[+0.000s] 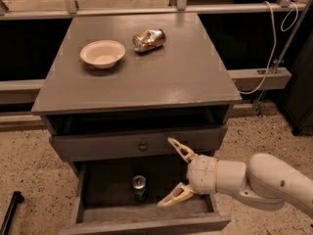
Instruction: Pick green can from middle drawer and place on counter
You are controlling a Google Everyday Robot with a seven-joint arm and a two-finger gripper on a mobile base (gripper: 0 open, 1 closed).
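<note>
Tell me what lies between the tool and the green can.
Nothing: in the camera view, only bare dark floor of the middle drawer separates the open tool, hovering at the right, from the green can.

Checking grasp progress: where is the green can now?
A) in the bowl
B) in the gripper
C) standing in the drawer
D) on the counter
C: the green can stands in the drawer, the gripper beside it, jaws open, not touching.
</note>
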